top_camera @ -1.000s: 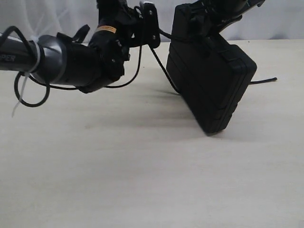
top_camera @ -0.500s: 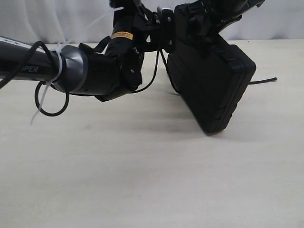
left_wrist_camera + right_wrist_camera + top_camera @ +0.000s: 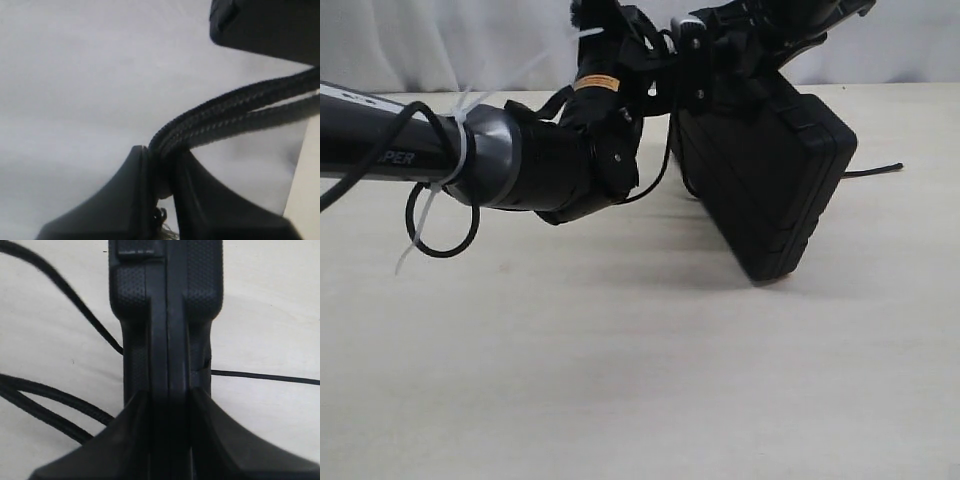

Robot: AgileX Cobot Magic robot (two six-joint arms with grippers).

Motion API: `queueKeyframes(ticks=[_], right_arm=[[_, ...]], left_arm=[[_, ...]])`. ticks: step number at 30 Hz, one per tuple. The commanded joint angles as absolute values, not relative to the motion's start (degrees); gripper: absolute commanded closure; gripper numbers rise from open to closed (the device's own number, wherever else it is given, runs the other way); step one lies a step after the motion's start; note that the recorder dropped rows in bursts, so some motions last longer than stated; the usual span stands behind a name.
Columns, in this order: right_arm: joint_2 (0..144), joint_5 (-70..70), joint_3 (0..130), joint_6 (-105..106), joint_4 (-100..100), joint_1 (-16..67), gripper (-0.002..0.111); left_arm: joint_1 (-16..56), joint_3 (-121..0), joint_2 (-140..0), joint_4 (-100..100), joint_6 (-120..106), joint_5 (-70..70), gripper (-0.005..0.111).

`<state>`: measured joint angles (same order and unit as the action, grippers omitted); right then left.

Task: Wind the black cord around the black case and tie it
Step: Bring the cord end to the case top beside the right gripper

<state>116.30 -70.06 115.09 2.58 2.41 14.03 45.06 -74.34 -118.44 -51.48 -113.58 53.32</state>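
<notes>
My right gripper holds the black case by its upper edge, tilted, with its lower corner resting on the table. In the right wrist view the case stands edge-on and the right gripper is shut on it. My left gripper is pressed close to the case's upper left corner. It is shut on two strands of the black cord, which run from the left gripper toward the case. One cord end sticks out behind the case on the right.
The pale table stretches in front of the case. More cord strands lie on the table beside the case. The left arm, with looped cables and zip ties, spans the left half of the exterior view. A white curtain hangs behind.
My left arm has swung right, carrying the cord up against the case's upper left corner. The case and the right gripper have stayed put.
</notes>
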Motion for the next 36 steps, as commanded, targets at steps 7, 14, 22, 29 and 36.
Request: queueKeyframes(ticks=[7,14,22,29,36], right_arm=[[116.21,-69.96,115.14,2.94,3.81,14.08,0.104],[116.21,-69.96,115.14,2.94,3.81,14.08,0.104],[116.21,-69.96,115.14,2.94,3.69,14.08,0.104],[116.21,-69.96,115.14,2.94,3.58,14.08,0.104],[116.21,-69.96,115.14,2.94,3.42,14.08,0.104]], left_arm=[[41.27,-74.78,-118.4,-67.4,-117.11,52.98,0.107],[42.99,-79.65,-118.4,-74.24,-117.24,53.07,0.107],[46.01,-80.84,-118.4,-70.95,-118.06,56.73,0.107],[46.14,-80.73,-118.4,-68.16,-122.51,58.97,0.107],[46.14,-79.31,-118.4,-62.5,-122.8,58.6,0.107]])
